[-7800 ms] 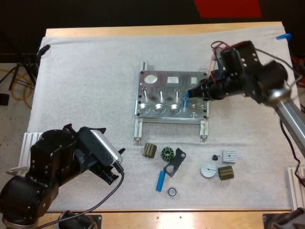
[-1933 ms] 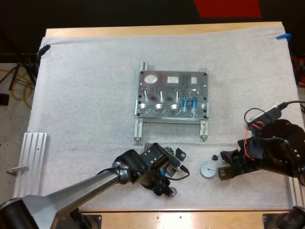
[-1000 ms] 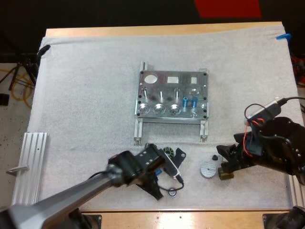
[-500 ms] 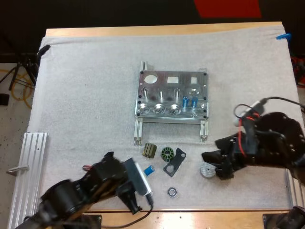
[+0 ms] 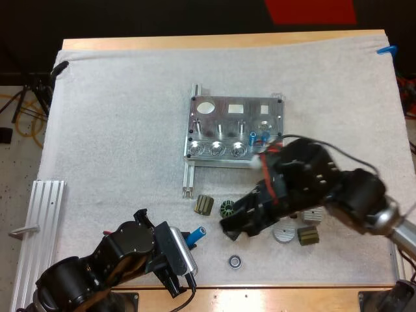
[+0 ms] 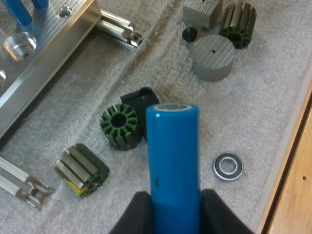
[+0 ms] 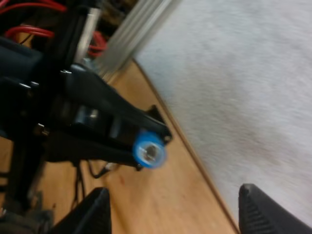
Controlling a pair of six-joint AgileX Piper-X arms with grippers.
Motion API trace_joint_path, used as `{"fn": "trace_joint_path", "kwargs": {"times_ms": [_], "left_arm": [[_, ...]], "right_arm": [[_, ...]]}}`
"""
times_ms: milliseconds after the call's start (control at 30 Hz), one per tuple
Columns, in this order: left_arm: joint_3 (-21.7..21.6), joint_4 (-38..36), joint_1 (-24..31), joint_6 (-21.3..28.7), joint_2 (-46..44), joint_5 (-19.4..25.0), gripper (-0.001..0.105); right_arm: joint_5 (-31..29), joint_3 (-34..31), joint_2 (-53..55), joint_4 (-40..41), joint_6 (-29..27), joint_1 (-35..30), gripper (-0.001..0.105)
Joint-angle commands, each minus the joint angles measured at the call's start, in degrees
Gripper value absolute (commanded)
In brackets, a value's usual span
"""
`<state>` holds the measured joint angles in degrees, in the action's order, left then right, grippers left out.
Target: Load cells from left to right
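Left fingers (image 6: 139, 217): clamped both sides on blue cell (image 6: 173, 161). Right fingers (image 7: 87, 217): spread apart, holding nothing, pointed toward that cell.

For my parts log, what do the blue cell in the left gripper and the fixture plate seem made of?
The blue cell: smooth blue skin, soft sheen, perhaps plastic sleeve or anodised metal. The fixture plate: silvery metal, likely machined aluminium, with milling lines.

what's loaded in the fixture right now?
Two blue cylinders stand in the metal fixture, by its near right corner. The right arm only clips that corner, so both cylinders are still visible.
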<state>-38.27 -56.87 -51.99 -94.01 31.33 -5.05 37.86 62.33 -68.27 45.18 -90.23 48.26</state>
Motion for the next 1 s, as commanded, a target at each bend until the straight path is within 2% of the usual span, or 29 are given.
{"fn": "trace_joint_path", "kwargs": {"times_ms": [0,233,433,500,567,600,633,667,700,733,767,867,967], "left_arm": [[-0.1,0.2,-0.3,0.0,-0.1,-0.4,0.000],[-0.1,0.2,-0.3,0.0,-0.1,-0.4,0.000],[-0.1,0.2,-0.3,0.0,-0.1,-0.4,0.000],[-0.1,0.2,-0.3,0.0,-0.1,-0.4,0.000],[-0.1,0.2,-0.3,0.0,-0.1,-1.1,0.000],[-0.1,0.4,-0.3,0.0,-0.1,-1.3,0.000],[-0.1,0.4,-0.3,0.0,-0.1,-1.3,0.000],[-0.1,0.4,-0.3,0.0,-0.1,-1.4,0.000],[-0.1,0.6,-0.3,0.0,-0.1,-1.4,0.000],[-0.1,0.6,-0.3,0.0,-0.1,-1.4,0.000],[-0.1,0.6,-0.3,0.0,-0.1,-1.4,0.000],[-0.1,0.6,-0.3,0.0,-0.1,-1.4,0.004],[-0.7,0.6,-0.3,0.0,-0.1,-1.2,0.022]], "right_arm": [[1.0,0.1,-1.2,-3.0,0.8,1.6,0.056],[1.0,0.1,-6.7,-8.2,2.3,8.1,0.056],[1.0,0.1,-8.9,-11.8,4.0,9.4,0.055],[0.9,0.1,-9.3,-12.2,4.4,9.4,0.049],[0.9,0.1,-9.6,-12.2,4.4,9.4,0.040],[0.9,0.1,-9.9,-12.2,4.4,9.4,0.029],[0.9,0.1,-10.0,-12.2,4.4,9.4,0.025],[0.9,0.1,-10.1,-12.0,4.4,9.4,0.016],[0.9,0.1,-10.1,-11.9,4.4,9.4,0.013],[0.9,0.1,-10.1,-12.0,4.4,9.4,0.003],[0.9,0.1,-10.1,-12.0,4.4,9.4,0.000],[0.9,0.1,-10.1,-12.0,4.4,9.4,0.000],[0.9,0.1,-10.1,-12.0,4.4,9.4,0.000]]}}
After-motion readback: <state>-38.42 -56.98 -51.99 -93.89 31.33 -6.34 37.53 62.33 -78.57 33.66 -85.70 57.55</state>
